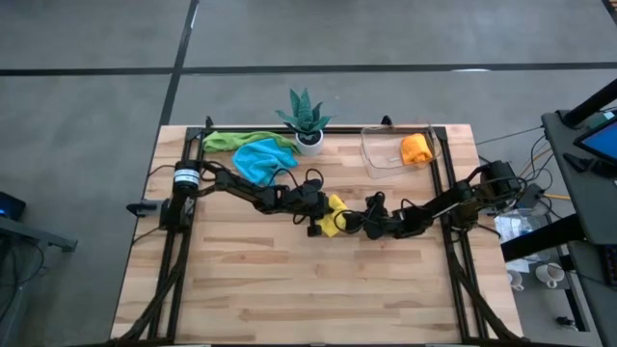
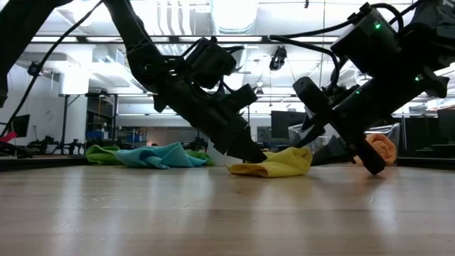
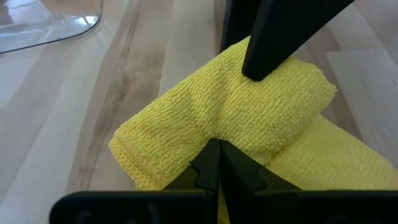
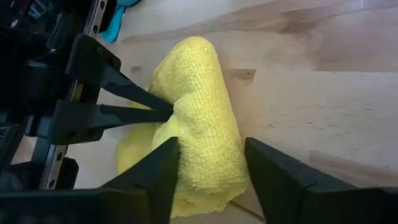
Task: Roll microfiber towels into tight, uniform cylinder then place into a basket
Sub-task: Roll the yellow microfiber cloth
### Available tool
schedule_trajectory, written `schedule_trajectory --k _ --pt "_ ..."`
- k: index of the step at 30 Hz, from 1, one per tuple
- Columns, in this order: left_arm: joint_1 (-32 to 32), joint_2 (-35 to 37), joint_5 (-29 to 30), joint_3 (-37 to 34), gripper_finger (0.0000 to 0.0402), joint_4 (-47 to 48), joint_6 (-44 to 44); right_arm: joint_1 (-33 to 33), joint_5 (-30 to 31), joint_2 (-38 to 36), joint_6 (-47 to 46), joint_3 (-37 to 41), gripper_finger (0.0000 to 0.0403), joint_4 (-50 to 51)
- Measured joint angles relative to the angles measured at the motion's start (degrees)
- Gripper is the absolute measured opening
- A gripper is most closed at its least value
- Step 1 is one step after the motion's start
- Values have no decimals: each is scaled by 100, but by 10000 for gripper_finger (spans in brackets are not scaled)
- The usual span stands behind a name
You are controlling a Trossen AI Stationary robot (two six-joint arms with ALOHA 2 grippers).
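Your two grippers are meeting over the yellow towel at mid-table.

Your left gripper is pinching the roll's folded edge, fingers together; your right gripper is straddling the roll, fingers apart. An orange towel is lying in the basket.

No readable text, label, brand, number or sign anywhere in these views. Nothing legible on the arms, the towels, the clear bin, the plant pot or the bench. Background room in the low view too dim and distant for any lettering. Screen at the edge of the high view blank of any readable characters.
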State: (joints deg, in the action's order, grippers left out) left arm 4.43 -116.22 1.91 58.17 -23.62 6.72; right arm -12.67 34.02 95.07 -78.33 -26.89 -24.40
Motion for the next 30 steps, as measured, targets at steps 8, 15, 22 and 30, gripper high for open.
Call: schedule_trajectory --k 8,15,22,30 --pt "0 0 4 0 0 -3 -8 0 -35 0 681 -5 76 50" --pt "-18 -11 144 28 0 -91 -31 -2 10 -3 1307 -20 15 420" --pt "-104 37 166 28 0 -80 114 -4 126 -17 1873 -32 11 850" --pt "-107 792 436 -166 0 664 98 -7 417 -5 3230 -772 10 2499"
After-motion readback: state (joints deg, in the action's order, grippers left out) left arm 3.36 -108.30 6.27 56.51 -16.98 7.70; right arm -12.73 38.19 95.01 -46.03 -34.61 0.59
